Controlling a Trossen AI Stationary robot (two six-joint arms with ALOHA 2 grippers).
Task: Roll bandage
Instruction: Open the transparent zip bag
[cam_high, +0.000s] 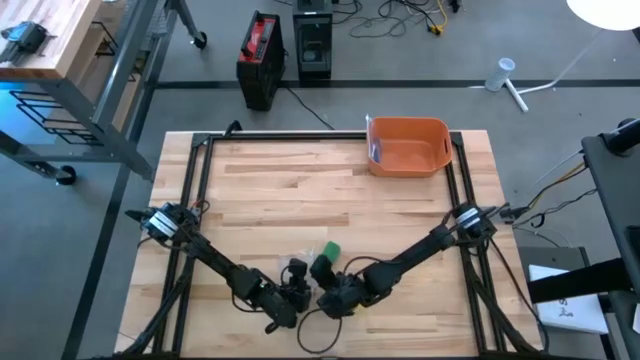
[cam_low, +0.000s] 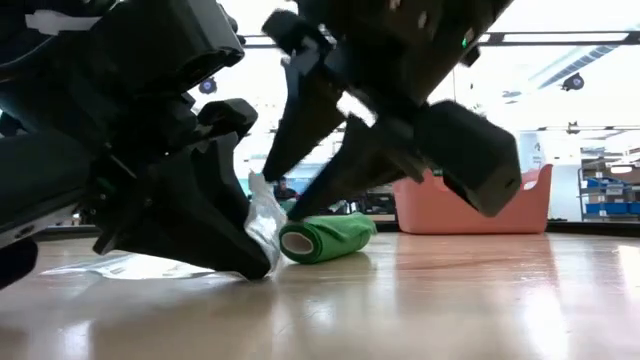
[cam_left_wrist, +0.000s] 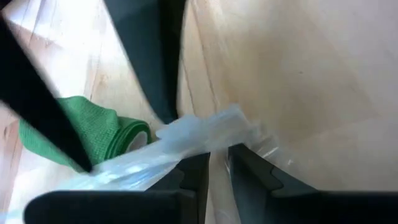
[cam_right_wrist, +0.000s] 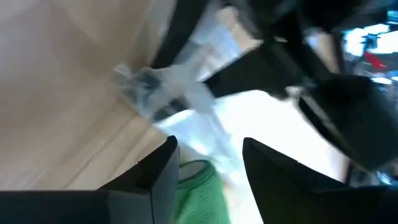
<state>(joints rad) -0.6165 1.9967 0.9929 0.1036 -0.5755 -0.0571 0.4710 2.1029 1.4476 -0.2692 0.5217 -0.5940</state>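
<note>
Low view: left gripper (cam_low: 235, 262) pinching clear crinkled plastic wrapper (cam_low: 262, 225), nearly closed; rolled green fabric bandage (cam_low: 325, 238) lying on wooden table (cam_low: 450, 300) near middle; right gripper (cam_low: 310, 180) parted above it. High and low views: orange plastic bin (cam_high: 408, 146) far back.

You're looking at 2 dark, matte arms with blocky housings; the left gripper (cam_high: 292, 296) and right gripper (cam_high: 325, 282) each carry 2 black, angular, tapered fingers (cam_right_wrist: 158, 177).
</note>
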